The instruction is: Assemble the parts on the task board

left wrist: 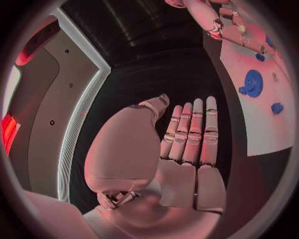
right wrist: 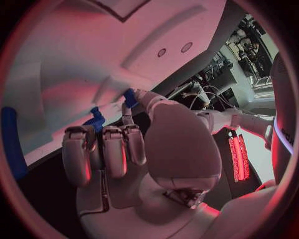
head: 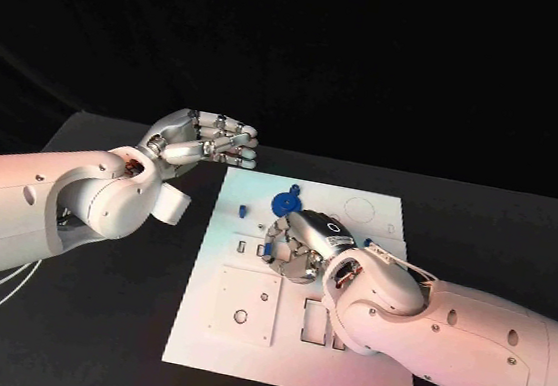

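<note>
The white task board (head: 337, 366) lies in the middle of the black table. A blue gear (head: 288, 202) stands near its far edge, also seen as the gear (left wrist: 252, 82) from the left wrist. A small blue part (head: 239, 210) sits left of it. My right hand (head: 302, 248) rests low over the board just in front of the gear, fingers curled. In the right wrist view its thumb and a finger pinch a small blue part (right wrist: 129, 97), with another blue piece (right wrist: 96, 119) just past the fingers. My left hand (head: 207, 145) hovers off the board's far left corner, fingers straight, holding nothing.
The board carries slots and round holes, with a raised white plate (head: 244, 309) at its near left. Black table surface (head: 109, 326) surrounds the board. My left forearm (head: 56, 215) lies along the board's left side.
</note>
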Robot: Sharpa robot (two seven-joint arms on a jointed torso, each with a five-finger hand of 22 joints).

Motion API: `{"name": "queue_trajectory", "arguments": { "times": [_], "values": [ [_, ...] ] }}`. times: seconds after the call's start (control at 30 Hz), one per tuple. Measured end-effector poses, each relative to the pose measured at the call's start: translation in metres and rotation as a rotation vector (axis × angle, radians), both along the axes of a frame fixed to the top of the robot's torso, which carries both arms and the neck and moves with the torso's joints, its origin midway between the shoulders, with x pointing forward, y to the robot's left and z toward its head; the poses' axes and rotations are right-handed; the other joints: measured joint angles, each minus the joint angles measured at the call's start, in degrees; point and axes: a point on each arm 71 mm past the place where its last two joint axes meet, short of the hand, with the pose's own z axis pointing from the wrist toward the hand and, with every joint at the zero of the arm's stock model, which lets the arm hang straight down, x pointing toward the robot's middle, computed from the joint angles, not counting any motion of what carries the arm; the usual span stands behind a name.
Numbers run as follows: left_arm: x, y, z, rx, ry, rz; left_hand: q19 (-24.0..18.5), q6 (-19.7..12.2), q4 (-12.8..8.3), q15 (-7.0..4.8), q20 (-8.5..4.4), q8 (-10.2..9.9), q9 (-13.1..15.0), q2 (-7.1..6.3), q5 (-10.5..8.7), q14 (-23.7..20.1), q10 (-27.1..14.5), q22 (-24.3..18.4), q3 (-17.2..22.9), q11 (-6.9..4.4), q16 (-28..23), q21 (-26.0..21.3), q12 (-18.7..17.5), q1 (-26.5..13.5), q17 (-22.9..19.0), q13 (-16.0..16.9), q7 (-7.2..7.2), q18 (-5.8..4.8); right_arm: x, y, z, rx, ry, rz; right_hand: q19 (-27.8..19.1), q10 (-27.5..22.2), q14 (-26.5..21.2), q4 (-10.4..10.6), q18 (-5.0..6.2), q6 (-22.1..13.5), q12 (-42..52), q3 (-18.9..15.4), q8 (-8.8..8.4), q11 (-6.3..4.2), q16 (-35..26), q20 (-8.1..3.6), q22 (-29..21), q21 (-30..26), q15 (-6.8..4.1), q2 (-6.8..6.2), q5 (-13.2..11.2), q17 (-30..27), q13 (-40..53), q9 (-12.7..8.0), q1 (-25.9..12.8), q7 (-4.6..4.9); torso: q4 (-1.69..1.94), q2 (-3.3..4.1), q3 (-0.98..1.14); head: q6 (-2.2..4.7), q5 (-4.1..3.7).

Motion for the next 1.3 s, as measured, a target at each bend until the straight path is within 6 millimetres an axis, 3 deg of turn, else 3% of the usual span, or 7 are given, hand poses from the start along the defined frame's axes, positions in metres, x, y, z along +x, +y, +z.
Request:
{"name": "queue_trajectory", "arguments": {
  "times": [0.17, 0.67, 0.83, 1.0, 1.07, 1.17, 1.3],
  "values": [
    [0.000, 0.000, 0.000, 0.000, 0.001, -0.002, 0.00, 0.00, 0.00, 0.00, 0.00, 0.00, 0.00, 0.00, 0.00, 0.00, 0.00, 0.00, 0.00, 0.00, 0.00, 0.00, 0.00, 0.00, 0.00, 0.00, 0.00, 0.00, -0.001, 0.001, 0.000, 0.003, -0.001, 0.002, 0.20, 0.01, -0.07, 1.39, 0.00, -0.84, -0.46, -1.78, -0.53, 0.43, -0.12, 0.39, 0.00, -0.32, 0.23, -0.96, 0.00, 0.00, 0.00, -0.28, -0.96, 0.20, 0.00, 0.00, 0.01, -0.02, 0.04],
    [0.000, 0.000, 0.000, 0.000, 0.001, -0.004, 0.00, 0.00, 0.00, 0.00, 0.00, 0.00, 0.01, 0.00, 0.00, 0.00, 0.00, 0.01, 0.00, 0.00, 0.00, 0.00, 0.00, 0.00, -0.01, 0.00, 0.00, 0.00, -0.001, 0.001, 0.001, 0.013, -0.007, 0.003, -0.01, 0.01, -0.07, 1.89, 0.00, -1.03, -0.72, -2.71, -0.88, 0.43, -0.12, 0.59, -0.01, -0.56, 0.23, -0.99, 0.00, 0.04, -0.01, -0.35, -0.99, 0.40, -0.02, 0.01, 0.03, 0.04, 0.04],
    [0.000, 0.001, -0.001, 0.002, 0.001, -0.003, 0.00, 0.00, 0.00, 0.00, 0.00, 0.00, 0.01, 0.00, 0.00, 0.00, 0.00, -0.03, 0.00, 0.00, 0.00, -0.25, -0.25, 0.00, 0.04, 0.00, 0.00, 0.00, -0.003, -0.001, 0.004, 0.036, -0.021, 0.005, 0.20, 0.01, -0.07, 3.80, 0.00, -2.23, -0.72, -7.29, -1.49, 0.42, -0.12, 0.80, -0.02, -0.56, 0.63, -1.49, -0.01, 0.04, -0.02, -0.41, -1.49, 0.55, -0.02, 0.01, 0.06, 0.04, 0.07],
    [0.001, 0.003, -0.002, 0.020, 0.003, 0.000, 0.65, -0.53, 0.19, 0.13, 0.12, -0.43, -0.14, -0.70, 0.00, 1.38, 0.00, -0.02, -0.19, 0.00, 0.29, -0.20, -0.25, -1.20, 0.64, 0.00, -0.10, 0.00, -0.008, -0.011, 0.011, 0.099, -0.046, 0.013, 0.00, 0.10, -0.28, 4.87, 0.00, -3.04, -1.01, -14.17, -2.21, 0.93, -0.36, 1.00, -0.02, -1.32, 0.83, 0.24, -0.01, 0.03, -0.02, -0.53, 0.23, 0.96, -0.02, -0.10, 0.07, 0.07, 0.26],
    [0.002, 0.005, -0.003, 0.042, 0.006, -0.001, 2.39, -0.53, 0.84, -0.40, -0.31, -0.43, -0.14, -0.93, 0.00, 3.55, 0.00, 0.23, -0.92, 0.00, 1.57, 0.69, -0.25, -2.43, 1.46, 0.01, -0.10, -0.01, -0.008, -0.019, 0.019, 0.141, -0.052, 0.021, 0.00, 0.10, -0.28, 4.88, 0.00, -3.04, -1.36, -14.70, -2.21, 0.93, -0.48, 1.00, -0.02, -2.00, 0.83, 0.87, -0.01, 0.03, -0.02, -0.53, 0.86, 0.96, -0.02, -0.16, 0.08, 0.10, 0.35],
    [0.002, 0.008, -0.005, 0.090, 0.011, -0.010, 7.48, -0.53, 2.19, -2.14, -2.29, -0.67, -0.12, -1.12, 0.00, 10.09, 2.89, 1.59, -3.08, -1.26, 6.76, 3.79, 0.84, -4.75, 4.65, 0.74, -0.10, -0.01, -0.005, -0.032, 0.033, 0.198, -0.045, 0.024, 0.00, 0.09, -0.28, 4.61, 0.89, -2.85, -2.27, -14.42, -2.19, 0.95, -1.14, 1.00, -0.03, -4.18, 0.83, 2.43, -0.01, 0.03, -0.02, -0.31, 2.80, 0.78, -0.03, -0.27, 0.09, 0.16, 0.51],
    [0.001, 0.008, -0.010, 0.200, 0.034, -0.047, 16.13, 0.65, 3.43, -5.24, -5.94, 2.65, 1.48, -0.35, 0.22, 18.79, 8.48, 5.74, -5.35, -3.69, 23.36, 12.07, 6.24, -5.53, 15.05, 3.62, -1.30, -0.02, 0.000, -0.055, 0.053, 0.289, -0.003, -0.001, 0.00, -0.20, -0.28, 4.55, 0.89, -2.49, -2.61, -14.37, -1.64, 1.24, -1.45, 1.00, -0.03, -4.98, 0.83, 2.82, -0.01, 0.03, -0.03, -0.06, 3.63, 0.78, -0.15, -0.52, 0.09, 0.16, 0.66]
  ]
}}
